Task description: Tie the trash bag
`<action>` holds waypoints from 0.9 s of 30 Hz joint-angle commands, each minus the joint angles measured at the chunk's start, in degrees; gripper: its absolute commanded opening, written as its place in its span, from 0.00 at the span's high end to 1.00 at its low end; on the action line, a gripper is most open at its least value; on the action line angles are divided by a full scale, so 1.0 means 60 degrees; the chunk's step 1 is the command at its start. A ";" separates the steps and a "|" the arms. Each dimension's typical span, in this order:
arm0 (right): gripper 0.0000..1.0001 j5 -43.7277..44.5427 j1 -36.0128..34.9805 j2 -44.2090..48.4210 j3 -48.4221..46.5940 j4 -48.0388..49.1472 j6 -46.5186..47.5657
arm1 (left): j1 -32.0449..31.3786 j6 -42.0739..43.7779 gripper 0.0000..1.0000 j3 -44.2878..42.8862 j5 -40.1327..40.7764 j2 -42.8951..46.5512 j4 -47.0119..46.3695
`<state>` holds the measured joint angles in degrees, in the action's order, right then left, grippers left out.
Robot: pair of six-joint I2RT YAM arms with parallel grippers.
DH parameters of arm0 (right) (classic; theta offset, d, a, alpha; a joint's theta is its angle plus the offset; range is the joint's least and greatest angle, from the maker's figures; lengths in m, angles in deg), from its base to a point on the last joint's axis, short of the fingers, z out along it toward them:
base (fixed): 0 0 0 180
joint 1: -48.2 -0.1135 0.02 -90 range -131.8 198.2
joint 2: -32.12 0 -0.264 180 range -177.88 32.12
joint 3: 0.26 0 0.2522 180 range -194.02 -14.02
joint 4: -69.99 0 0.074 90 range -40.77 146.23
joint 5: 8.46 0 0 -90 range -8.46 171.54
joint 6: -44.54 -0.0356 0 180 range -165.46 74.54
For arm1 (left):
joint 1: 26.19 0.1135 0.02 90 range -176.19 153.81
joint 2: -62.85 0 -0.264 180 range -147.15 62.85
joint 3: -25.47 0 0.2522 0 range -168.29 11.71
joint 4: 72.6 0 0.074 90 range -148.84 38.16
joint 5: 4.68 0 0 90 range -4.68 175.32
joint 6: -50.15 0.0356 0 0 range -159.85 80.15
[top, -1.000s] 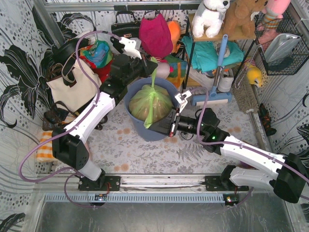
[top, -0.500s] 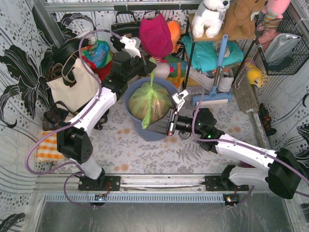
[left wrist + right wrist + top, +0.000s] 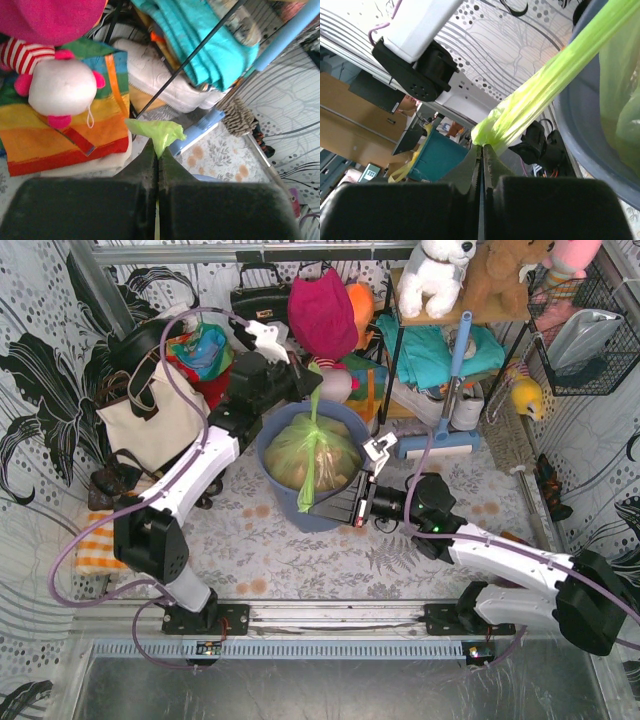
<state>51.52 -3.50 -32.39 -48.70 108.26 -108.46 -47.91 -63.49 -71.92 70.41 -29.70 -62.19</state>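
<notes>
The trash bag (image 3: 312, 452), light green with tan paper showing through, sits in the blue-grey bin (image 3: 285, 505). Two twisted strands stretch from its top. One strand (image 3: 318, 400) runs up and back to my left gripper (image 3: 314, 373), which is shut on its end; the green tip (image 3: 155, 131) pokes out past the left gripper (image 3: 158, 152). The other strand (image 3: 306, 485) crosses the bin's near rim to my right gripper (image 3: 306, 508), also shut on it. In the right wrist view this strand (image 3: 545, 82) pulls taut from the right gripper (image 3: 481, 146).
A white tote bag (image 3: 150, 420) stands left of the bin, with bags and a magenta sack (image 3: 322, 310) behind. A rack with teal cloth (image 3: 430, 345) and plush toys (image 3: 440, 275) is at the back right, and a blue mop (image 3: 440, 445) right of the bin.
The right gripper has drawn its strand a little further toward the near side, over the bin rim. The left gripper has lowered slightly with its strand. Both stay shut.
</notes>
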 commanded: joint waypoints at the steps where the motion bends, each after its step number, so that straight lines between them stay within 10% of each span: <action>1: 1.00 -0.0906 -0.0200 -0.0177 0.0271 0.1409 -0.0745 | 0.0207 0.0126 1.00 -0.0424 0.0681 -0.0532 -0.0495; 15: 1.00 0.0191 -0.0176 0.1246 -0.1910 -0.3403 0.2395 | 0.0215 0.0068 1.00 -0.1888 0.0115 -0.0253 -0.0213; 21: 0.60 0.3394 -0.0187 0.1679 -0.3276 -0.7309 0.4215 | 0.0220 -0.0086 1.00 -0.1351 -0.0389 -0.0199 -0.0087; 27: 0.45 0.3987 -0.0151 0.0582 -0.4397 -0.9295 0.3535 | 0.0207 -0.0220 1.00 -0.0813 -0.0644 -0.0054 -0.0144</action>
<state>70.38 -4.49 -25.04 -72.15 64.48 -87.34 -46.77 -64.06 -78.24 68.37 -31.47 -60.55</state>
